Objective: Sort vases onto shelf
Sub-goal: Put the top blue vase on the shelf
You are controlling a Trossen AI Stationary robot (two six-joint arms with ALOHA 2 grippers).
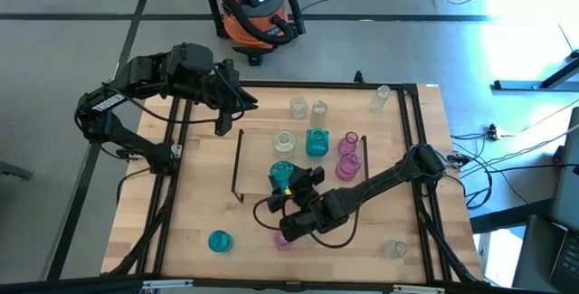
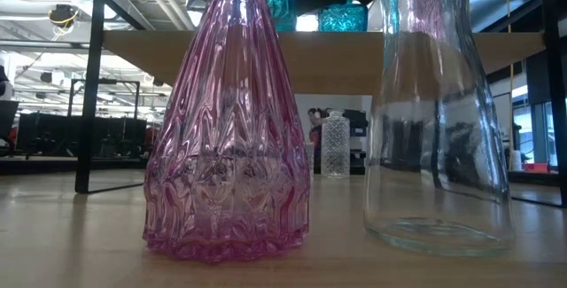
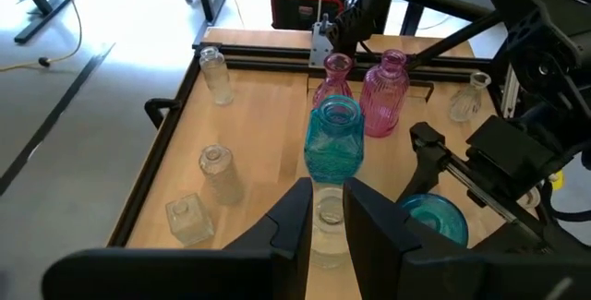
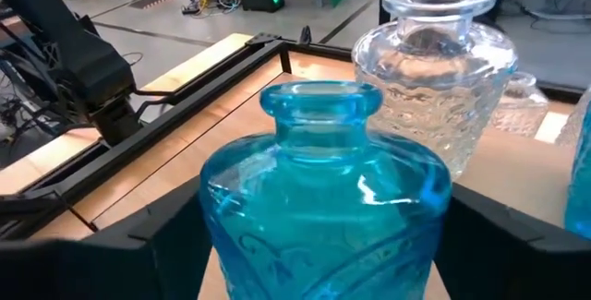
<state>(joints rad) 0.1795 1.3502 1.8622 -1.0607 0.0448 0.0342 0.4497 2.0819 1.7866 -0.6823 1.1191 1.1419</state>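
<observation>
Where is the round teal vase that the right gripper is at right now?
In the high view, the round teal vase stands on the shelf at its near edge, between the right gripper's open fingers, with a clear vase just beyond it.

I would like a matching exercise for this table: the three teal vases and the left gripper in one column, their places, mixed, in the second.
1 round teal vase
2 squarish teal vase
3 low teal vase
4 left gripper

A on the table, near left part
B on the shelf, between a clear vase and a pink vase
C on the shelf, at the right gripper
D off the shelf, by its far left corner

Pairs: 1-C, 2-B, 3-A, 4-D
</observation>
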